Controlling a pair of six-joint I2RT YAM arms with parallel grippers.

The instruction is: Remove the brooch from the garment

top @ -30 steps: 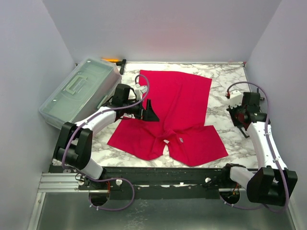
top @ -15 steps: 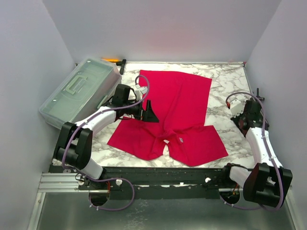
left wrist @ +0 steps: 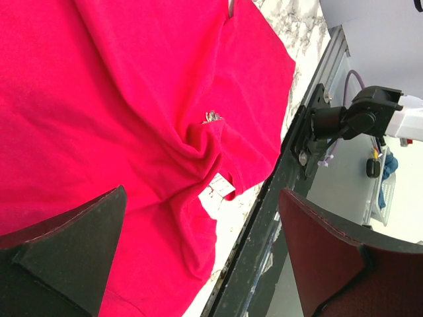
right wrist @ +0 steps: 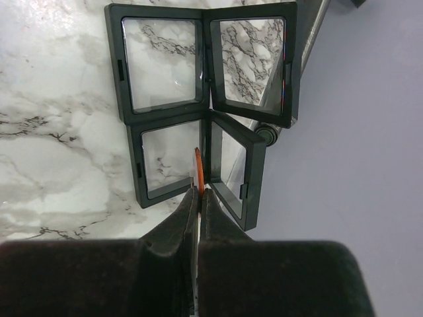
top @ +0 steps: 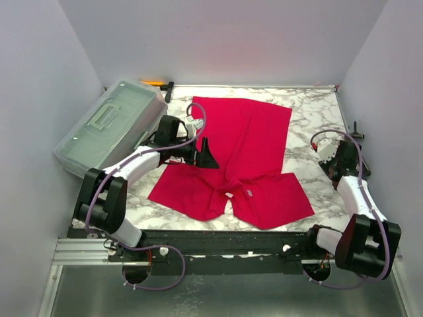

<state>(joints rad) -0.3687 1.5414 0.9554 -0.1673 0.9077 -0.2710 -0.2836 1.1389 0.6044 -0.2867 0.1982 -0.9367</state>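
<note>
Well, the brooch (left wrist: 213, 117) sits small and silvery on a bunched fold of the red garment (top: 244, 142), close to its white neck label (left wrist: 223, 187), toward the near edge of the marble table (top: 310, 112). The left gripper (top: 206, 157) hangs over the shirt's left side, jaws spread wide, grasping nothing. At the right edge, the right gripper (right wrist: 198, 195) is clamped tight above hinged black-framed clear cases (right wrist: 206, 99). A translucent toolbox (top: 109, 125) lies at left.

White arm links (top: 135, 162), black joints (top: 106, 201), lilac cables (top: 157, 288) (one per arm), black gripper fingers (left wrist: 66, 257)
</note>
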